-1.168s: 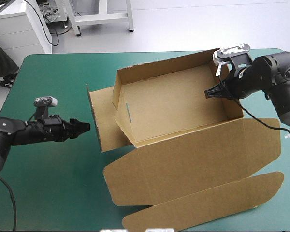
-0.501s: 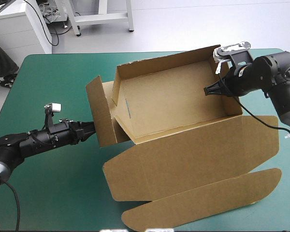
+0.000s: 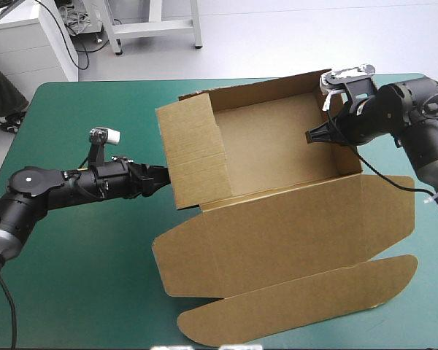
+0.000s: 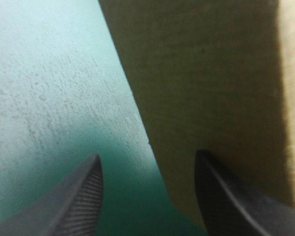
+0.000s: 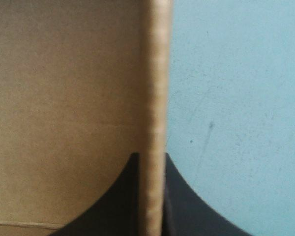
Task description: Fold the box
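Note:
The brown box (image 3: 277,149) stands as an open tray in the middle of the table, its lid (image 3: 292,237) lying flat toward the front. The left end flap (image 3: 193,149) is raised and leans in over the tray. My left gripper (image 3: 160,177) is open, its tips against that flap's outer face. In the left wrist view the brown board (image 4: 201,83) lies just ahead of the left gripper (image 4: 148,155), with one finger (image 4: 221,196) against its face. My right gripper (image 3: 317,137) is shut on the tray's right wall; that wall's edge (image 5: 155,73) runs between the fingers of the right gripper (image 5: 151,158).
The lid's rounded tuck flap (image 3: 299,299) reaches close to the table's front edge. Teal-green cover (image 3: 80,277) stretches left and front-left of the box, under my left arm. The table's far edge runs just behind the tray's back wall (image 3: 263,89).
My left gripper moved right and pushed the left end flap from lying outward up to standing and leaning over the tray. The right gripper kept its hold on the right wall.

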Tool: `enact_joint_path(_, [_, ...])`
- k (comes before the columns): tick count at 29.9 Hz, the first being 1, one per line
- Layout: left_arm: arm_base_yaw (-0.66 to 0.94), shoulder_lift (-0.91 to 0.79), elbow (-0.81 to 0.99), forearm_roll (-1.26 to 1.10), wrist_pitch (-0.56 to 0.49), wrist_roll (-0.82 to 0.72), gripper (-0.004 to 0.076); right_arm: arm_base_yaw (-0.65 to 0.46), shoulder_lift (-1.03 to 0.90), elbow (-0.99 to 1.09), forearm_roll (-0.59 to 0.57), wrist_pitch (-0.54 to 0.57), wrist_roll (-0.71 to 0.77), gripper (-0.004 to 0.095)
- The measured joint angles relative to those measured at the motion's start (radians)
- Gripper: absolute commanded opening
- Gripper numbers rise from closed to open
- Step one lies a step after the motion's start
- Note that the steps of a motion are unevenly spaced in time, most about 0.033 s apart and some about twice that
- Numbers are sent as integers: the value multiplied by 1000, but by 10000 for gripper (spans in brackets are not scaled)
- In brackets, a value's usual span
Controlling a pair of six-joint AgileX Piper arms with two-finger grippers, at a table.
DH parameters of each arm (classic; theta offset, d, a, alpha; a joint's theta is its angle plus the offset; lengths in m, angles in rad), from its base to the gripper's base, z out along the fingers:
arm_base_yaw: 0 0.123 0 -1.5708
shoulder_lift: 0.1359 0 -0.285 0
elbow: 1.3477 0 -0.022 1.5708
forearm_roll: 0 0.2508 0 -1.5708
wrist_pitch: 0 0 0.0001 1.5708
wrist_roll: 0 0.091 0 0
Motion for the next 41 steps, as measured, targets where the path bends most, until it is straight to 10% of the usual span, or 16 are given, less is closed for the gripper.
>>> enact_joint_path(21, [-60,0,-110,-50,8,-168,400,0,46,0,30,0,0,-16])
enact_joint_path(29, [-196,0,-192,275,-151,-481,400,5,51,1,47,-2,2,-13])
enact_joint_path(41, [-219,73,-285,597,-107,-779,335,171,51,3,-44,-73,120,-13])
